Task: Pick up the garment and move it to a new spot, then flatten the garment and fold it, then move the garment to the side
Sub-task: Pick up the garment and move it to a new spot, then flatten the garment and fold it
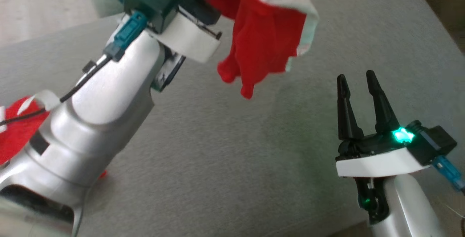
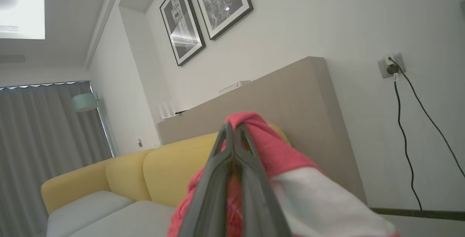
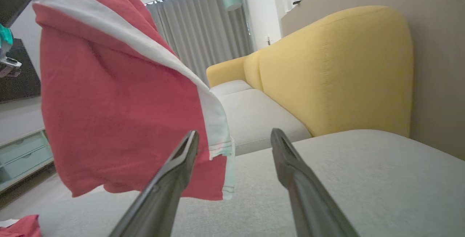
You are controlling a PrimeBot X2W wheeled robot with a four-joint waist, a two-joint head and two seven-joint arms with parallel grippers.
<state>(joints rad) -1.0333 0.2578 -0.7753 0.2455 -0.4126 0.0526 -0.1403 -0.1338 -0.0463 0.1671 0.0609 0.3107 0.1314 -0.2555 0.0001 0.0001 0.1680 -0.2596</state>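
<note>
Garment (image 1: 267, 37) aloft in left gripper (image 2: 232, 130)

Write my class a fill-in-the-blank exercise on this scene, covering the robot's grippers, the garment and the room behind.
The left gripper holds up a garment that is white and ____.
The right gripper stands ____ and empty.
The sofa backrest is ____.
The wall bears ____ framed pictures.
Missing words: red, open, yellow, two.
</note>
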